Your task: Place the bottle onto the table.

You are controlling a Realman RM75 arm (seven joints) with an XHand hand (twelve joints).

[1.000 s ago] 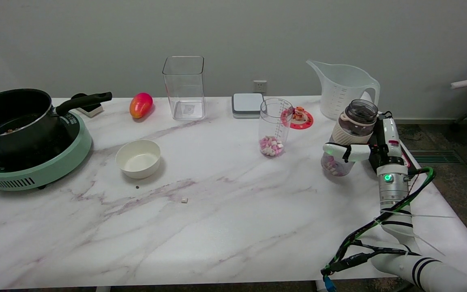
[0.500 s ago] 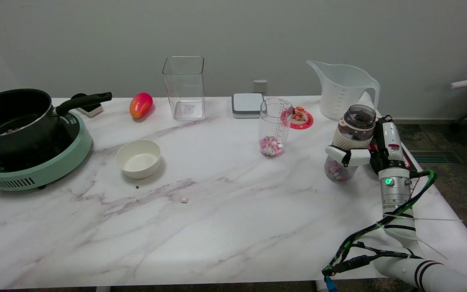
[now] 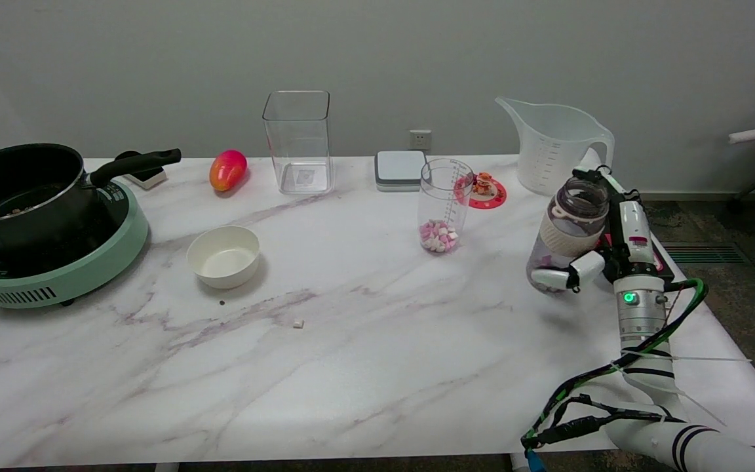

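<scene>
Your right hand (image 3: 603,252) grasps one smoky clear plastic bottle (image 3: 567,235) with a cream ribbed sleeve: white fingers (image 3: 564,275) curl round its lower body, where pink and white pellets show. The bottle tilts, mouth open, its base at the white marble-patterned table (image 3: 351,367); you cannot tell whether it touches. Left of the fingers stands one clear measuring cup (image 3: 444,204) holding the same pellets, with one round red coaster (image 3: 485,191) beyond it. Behind the fingers sits one translucent plastic jug (image 3: 554,144). Far left: one white bowl (image 3: 223,256), one tall square clear container (image 3: 298,141), one black saucepan (image 3: 23,190).
</scene>
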